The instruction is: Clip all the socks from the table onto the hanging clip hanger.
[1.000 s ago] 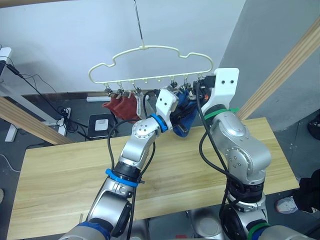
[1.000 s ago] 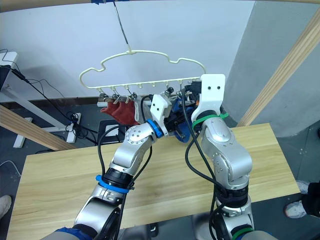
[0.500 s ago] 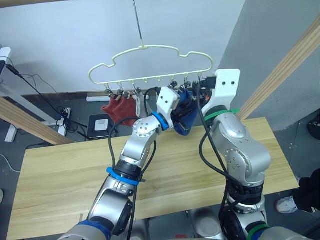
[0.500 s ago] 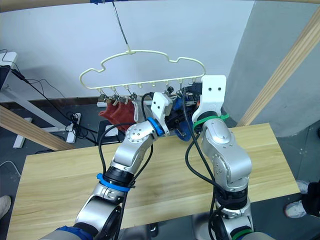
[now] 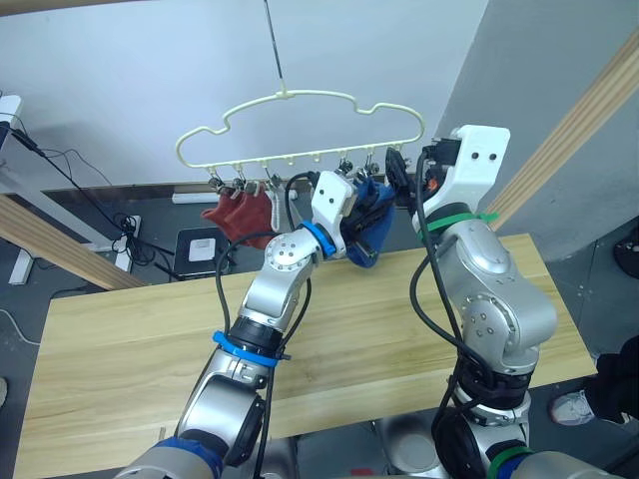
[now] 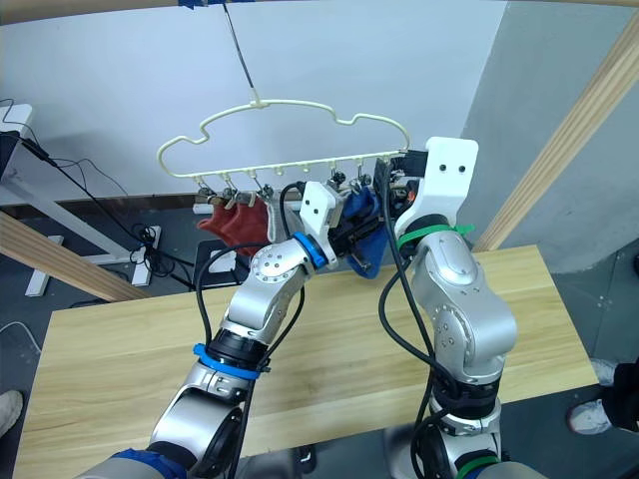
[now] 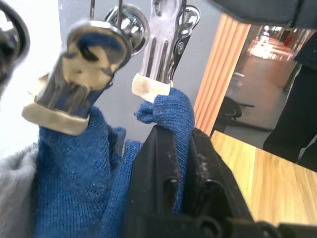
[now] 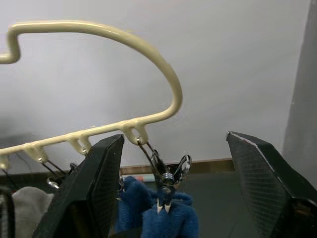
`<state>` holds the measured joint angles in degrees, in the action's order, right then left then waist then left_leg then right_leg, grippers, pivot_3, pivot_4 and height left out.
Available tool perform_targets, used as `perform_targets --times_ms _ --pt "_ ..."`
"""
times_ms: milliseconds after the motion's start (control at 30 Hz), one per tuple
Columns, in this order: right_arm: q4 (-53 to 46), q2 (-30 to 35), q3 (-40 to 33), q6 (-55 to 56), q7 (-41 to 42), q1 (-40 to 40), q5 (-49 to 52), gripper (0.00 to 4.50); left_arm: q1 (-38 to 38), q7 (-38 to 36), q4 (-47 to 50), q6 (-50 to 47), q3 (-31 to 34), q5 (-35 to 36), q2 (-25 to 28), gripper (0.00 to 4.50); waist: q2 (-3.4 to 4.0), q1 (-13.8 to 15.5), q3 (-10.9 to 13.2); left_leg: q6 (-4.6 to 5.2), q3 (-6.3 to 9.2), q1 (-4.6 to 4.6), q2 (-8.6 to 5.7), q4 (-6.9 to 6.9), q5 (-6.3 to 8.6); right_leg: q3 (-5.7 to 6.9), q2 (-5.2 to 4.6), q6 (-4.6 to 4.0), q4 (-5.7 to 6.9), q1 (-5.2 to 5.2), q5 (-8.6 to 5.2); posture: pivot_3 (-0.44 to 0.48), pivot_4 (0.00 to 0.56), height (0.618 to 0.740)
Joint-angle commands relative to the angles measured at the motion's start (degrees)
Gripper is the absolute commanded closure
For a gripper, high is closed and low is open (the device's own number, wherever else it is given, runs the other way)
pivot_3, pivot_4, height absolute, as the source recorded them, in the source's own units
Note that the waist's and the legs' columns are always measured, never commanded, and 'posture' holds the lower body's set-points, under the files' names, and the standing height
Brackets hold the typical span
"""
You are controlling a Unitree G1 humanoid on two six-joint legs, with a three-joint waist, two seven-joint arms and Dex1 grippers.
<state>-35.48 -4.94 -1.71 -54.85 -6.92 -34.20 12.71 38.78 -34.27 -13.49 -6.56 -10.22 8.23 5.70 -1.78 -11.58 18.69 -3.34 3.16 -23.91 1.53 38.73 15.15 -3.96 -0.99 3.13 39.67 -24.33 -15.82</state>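
The pale-yellow clip hanger (image 5: 300,97) hangs above the table's (image 5: 130,329) far edge. Two rust-red socks (image 5: 240,215) hang from its left clips. At the right end a blue sock (image 7: 168,106) sits in a silver clip (image 7: 161,54), beside another clipped blue sock (image 7: 69,163) and a grey sock (image 7: 15,198). My left gripper (image 5: 357,215) is shut on the end blue sock just below its clip. My right gripper (image 8: 176,144) is open, its fingers spread wide on either side of the end clip (image 8: 166,181) and off it.
Slanted wooden poles run at the right (image 5: 569,130) and left (image 5: 60,244). Cables and a small device (image 5: 200,244) lie on the floor behind the table. A person's shoe (image 5: 574,407) shows at the right edge.
My right gripper has opened, its fingers on either side of the end clip. The left gripper stays on the blue sock, which now hangs in that clip.
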Motion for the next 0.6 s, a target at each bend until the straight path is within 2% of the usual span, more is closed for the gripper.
perform_targets --times_ms 33,367,533,600 --pt "-4.6 1.1 -0.6 -1.0 1.8 0.8 1.9 1.03 0.1 -1.2 2.3 -0.8 0.1 0.8 0.2 3.05 0.00 0.0 0.0 0.00 0.00 0.00 0.00 0.00 0.00 0.00 0.00 0.00 0.00 0.00 0.00 -0.319 0.271 0.740" --pt "-10.0 9.3 -2.6 -3.1 8.3 5.4 6.0 1.03 -5.9 -6.0 10.2 -5.0 -0.5 1.8 5.7 0.10 0.00 -0.1 0.0 0.00 0.01 0.01 0.01 0.00 0.00 0.00 0.00 0.00 0.02 0.01 0.00 -0.316 0.253 0.740" --pt "-11.9 14.5 -3.0 -3.2 11.9 8.8 7.7 1.03 -12.8 -10.4 18.2 -7.1 0.0 3.5 11.3 0.04 0.08 -0.2 -0.1 0.00 0.01 0.03 0.04 0.00 0.00 -0.01 0.00 0.00 0.04 0.01 0.00 -0.310 0.235 0.740" --pt "-12.2 17.9 -3.7 -2.7 14.4 10.6 8.3 0.69 -16.2 -13.1 22.4 -8.4 1.1 5.8 14.7 0.00 0.13 -0.3 -0.2 -0.01 0.01 0.03 0.06 0.00 -0.01 -0.01 0.00 0.00 0.06 0.01 0.00 -0.302 0.213 0.740"
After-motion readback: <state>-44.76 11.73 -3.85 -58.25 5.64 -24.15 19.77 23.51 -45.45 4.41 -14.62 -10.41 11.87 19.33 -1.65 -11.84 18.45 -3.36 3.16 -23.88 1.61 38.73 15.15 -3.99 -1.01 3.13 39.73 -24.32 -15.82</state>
